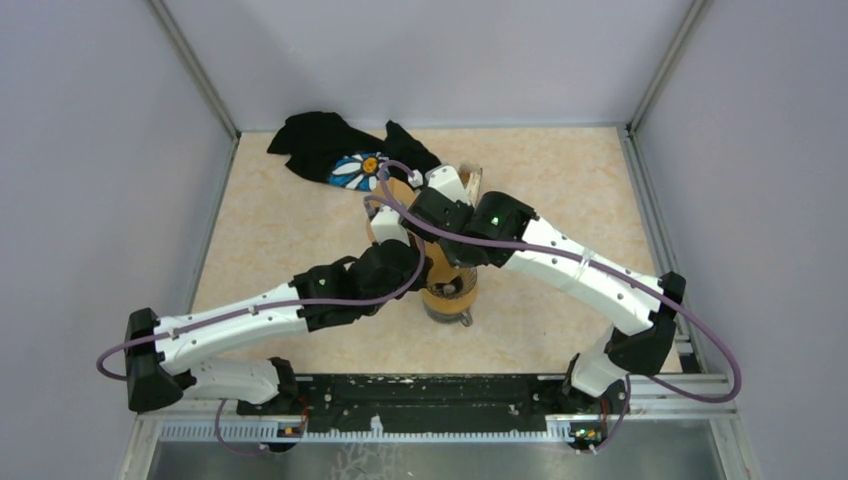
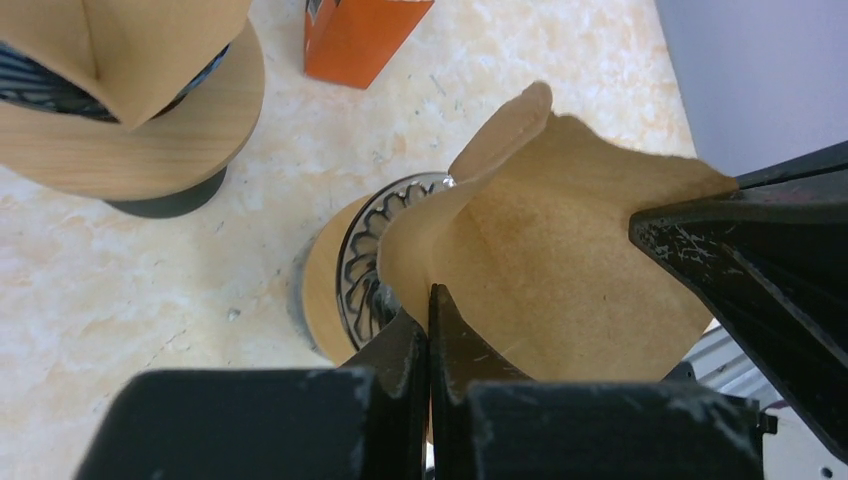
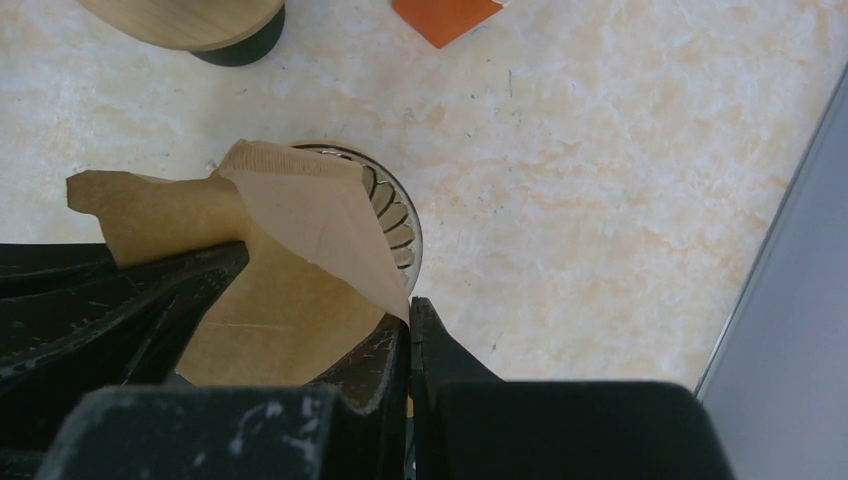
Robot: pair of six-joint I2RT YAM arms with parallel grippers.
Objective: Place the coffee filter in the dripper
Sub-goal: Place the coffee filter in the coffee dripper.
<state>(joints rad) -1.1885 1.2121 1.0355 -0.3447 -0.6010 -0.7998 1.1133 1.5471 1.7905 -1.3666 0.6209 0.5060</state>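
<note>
The brown paper coffee filter (image 2: 540,250) is held spread open between both grippers, right above the dripper (image 2: 365,260), a ribbed glass cone with a wooden collar. My left gripper (image 2: 430,300) is shut on one edge of the filter. My right gripper (image 3: 410,310) is shut on the opposite edge of the filter (image 3: 300,220), over the dripper's rim (image 3: 395,215). In the top view both grippers meet above the dripper (image 1: 450,298) at the table's middle and hide most of the filter. I cannot tell whether the filter's tip touches the dripper.
A second wooden-collared holder with brown filters in it (image 2: 120,110) stands just behind, next to an orange box (image 2: 360,35). A black cloth with a daisy print (image 1: 340,150) lies at the back. Grey walls enclose the table on three sides.
</note>
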